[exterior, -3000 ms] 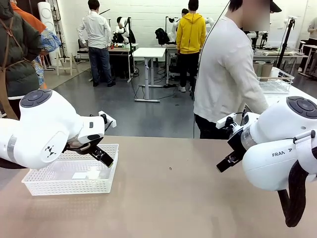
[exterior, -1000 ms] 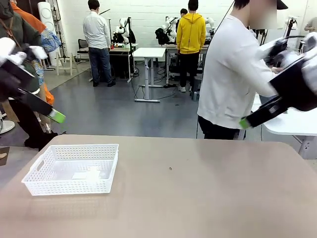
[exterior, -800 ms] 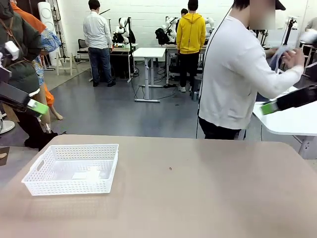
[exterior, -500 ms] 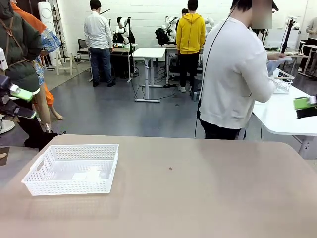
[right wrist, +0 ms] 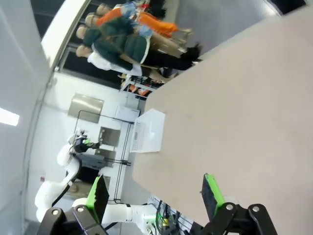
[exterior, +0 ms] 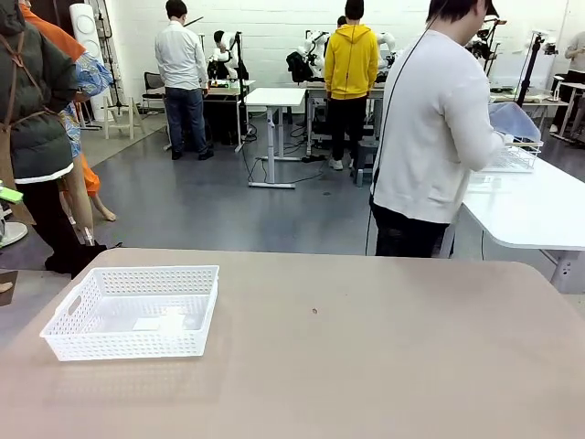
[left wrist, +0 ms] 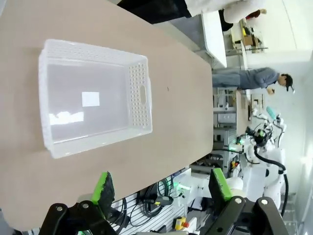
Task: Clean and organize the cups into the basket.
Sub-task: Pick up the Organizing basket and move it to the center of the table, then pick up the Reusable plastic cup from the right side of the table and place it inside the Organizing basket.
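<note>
Left gripper point(left wrist: 161, 182) wide open, well clear above the shallow white perforated plastic basket point(left wrist: 139, 93)
It sits flat on the tan table point(left wrist: 186, 98), handle cut-out in its lattice side.

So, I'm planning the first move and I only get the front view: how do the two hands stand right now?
Observer: The left hand is open, jaws wide apart, with nothing between them.
Operator: And the right?
Observer: The right hand is open as well and holds nothing.
Operator: Where does the left one point?
Observer: Out over the table at a slant, with the basket lying ahead of it.
</note>
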`<state>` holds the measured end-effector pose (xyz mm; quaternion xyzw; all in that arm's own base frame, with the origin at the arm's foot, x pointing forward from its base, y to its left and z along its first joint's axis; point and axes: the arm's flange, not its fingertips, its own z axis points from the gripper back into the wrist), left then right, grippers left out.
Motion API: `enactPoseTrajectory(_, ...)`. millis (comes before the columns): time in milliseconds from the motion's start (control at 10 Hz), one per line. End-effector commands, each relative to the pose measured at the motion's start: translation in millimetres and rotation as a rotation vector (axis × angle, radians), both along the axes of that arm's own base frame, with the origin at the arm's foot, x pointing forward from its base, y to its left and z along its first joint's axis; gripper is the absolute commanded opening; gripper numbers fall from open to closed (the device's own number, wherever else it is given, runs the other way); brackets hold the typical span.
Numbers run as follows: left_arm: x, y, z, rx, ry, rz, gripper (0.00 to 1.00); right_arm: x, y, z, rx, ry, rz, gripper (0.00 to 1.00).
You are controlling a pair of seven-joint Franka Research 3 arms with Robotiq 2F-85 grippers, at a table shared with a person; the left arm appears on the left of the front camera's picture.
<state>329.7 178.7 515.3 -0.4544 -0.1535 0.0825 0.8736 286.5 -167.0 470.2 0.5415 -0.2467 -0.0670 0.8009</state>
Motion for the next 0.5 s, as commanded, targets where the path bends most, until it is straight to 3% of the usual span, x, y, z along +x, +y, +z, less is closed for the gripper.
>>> enactPoseTrajectory(0,-15.4,25.0,4.6,-0.041,0.008,0.039,1.0,-25.0,-18.9,5.9,-0.026,0.054,-0.013,1.0)
enactPoseTrajectory(400,-38.9,72.3,-25.9,-0.101,0.08,0.078,1.0,-84.1,-81.3,-1.4,0.045,0.072,-0.137,1.0)
